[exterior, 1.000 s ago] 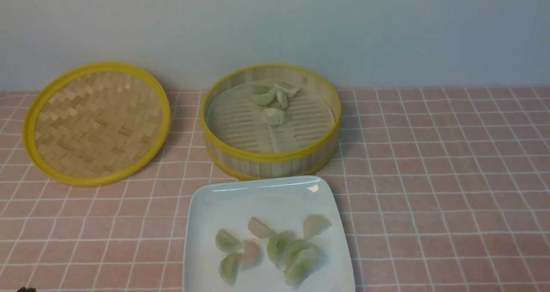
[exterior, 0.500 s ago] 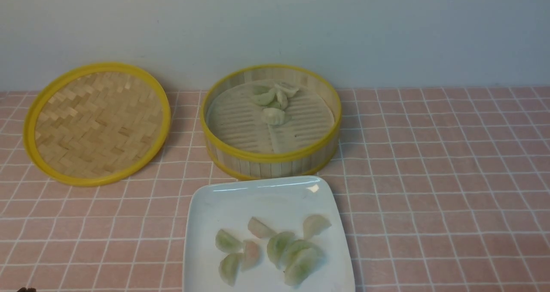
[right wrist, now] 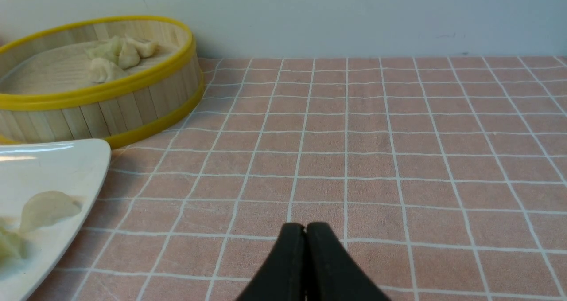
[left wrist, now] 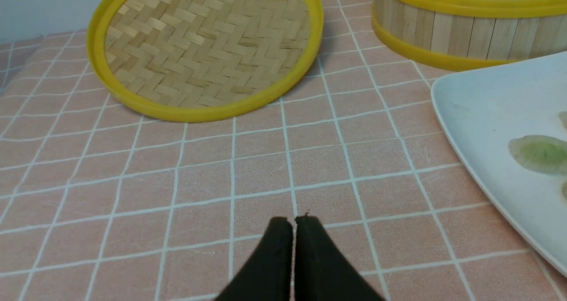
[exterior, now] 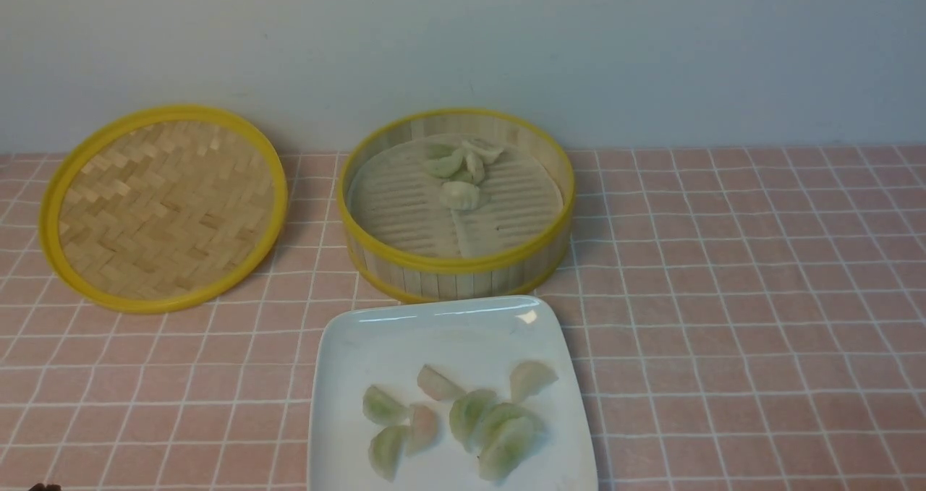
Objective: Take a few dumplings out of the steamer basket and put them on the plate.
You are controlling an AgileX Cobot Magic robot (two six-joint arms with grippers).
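The round bamboo steamer basket stands at the back centre with several pale dumplings on its slatted floor. In front of it the white square plate carries several green and pinkish dumplings. My left gripper is shut and empty over the cloth, to the left of the plate. My right gripper is shut and empty over the cloth, to the right of the plate and the basket. In the front view only a dark tip shows at the lower left corner.
The shallow woven lid with a yellow rim lies left of the basket, also in the left wrist view. A pink checked cloth covers the table. A pale wall rises right behind the basket.
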